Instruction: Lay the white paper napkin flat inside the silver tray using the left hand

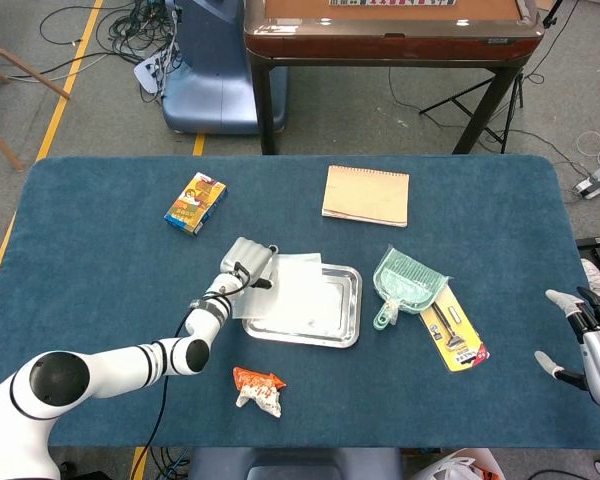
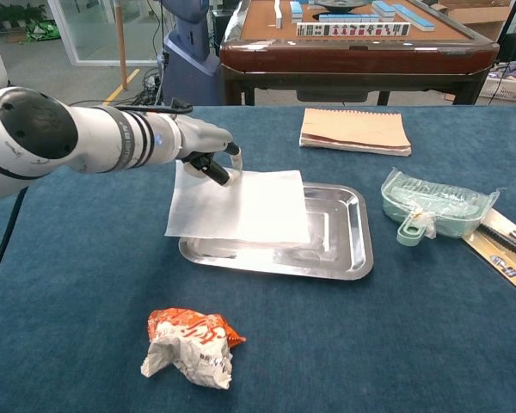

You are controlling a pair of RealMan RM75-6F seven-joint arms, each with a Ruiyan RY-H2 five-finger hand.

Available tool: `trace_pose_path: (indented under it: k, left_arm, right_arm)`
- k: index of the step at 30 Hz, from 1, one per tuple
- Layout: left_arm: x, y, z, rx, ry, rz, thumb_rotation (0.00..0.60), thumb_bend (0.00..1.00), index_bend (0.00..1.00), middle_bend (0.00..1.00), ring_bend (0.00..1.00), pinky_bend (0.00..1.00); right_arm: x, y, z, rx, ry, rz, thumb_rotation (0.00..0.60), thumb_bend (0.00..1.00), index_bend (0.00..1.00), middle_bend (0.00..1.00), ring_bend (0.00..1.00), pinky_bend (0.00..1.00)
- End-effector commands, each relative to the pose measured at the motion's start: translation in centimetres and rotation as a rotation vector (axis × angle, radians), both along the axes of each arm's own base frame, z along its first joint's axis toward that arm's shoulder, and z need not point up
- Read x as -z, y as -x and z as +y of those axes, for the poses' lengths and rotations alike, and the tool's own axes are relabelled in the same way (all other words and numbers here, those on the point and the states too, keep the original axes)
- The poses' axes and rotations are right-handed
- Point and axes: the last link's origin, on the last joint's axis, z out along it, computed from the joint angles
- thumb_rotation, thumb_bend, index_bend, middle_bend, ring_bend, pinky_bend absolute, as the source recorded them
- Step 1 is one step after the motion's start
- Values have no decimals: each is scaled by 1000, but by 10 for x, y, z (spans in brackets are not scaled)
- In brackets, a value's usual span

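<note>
White paper napkin is draped over the left half of the silver tray, its left edge overhanging the rim, while its far-left corner is pressed by the curled fingers of the left hand, nearer by far.

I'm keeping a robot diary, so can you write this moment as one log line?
step: flattening napkin | left hand: fingers on white paper napkin | napkin: overhangs silver tray left edge | right hand: open, idle
</note>
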Motion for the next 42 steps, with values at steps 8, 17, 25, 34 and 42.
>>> trace_pose_path:
  k: [8, 17, 25, 34, 42]
  left_arm:
    - [-1, -2, -12, 46, 19, 14, 220, 480, 205, 1000, 1000, 1000]
    - [1, -5, -25, 83, 46, 27, 220, 477, 205, 1000, 1000, 1000]
    - [7, -12, -32, 97, 65, 17, 221, 476, 205, 1000, 1000, 1000]
    - [9, -15, -38, 115, 74, 10, 223, 475, 205, 1000, 1000, 1000]
    - [-12, -7, -48, 155, 68, 21, 224, 475, 207, 1000, 1000, 1000]
  right_arm:
    - [1, -1, -1, 0, -1, 1, 600, 159, 205, 255, 115, 171]
    - [0, -1, 0, 0, 1, 1, 600, 160, 204, 255, 115, 171]
    - [-1, -1, 2, 1, 6, 0, 600, 159, 204, 255, 115, 171]
    - [-2, 0, 3, -1, 11, -1, 600, 160, 204, 255, 115, 171]
    - [0, -2, 1, -10, 2, -2, 600, 159, 204, 255, 115, 171]
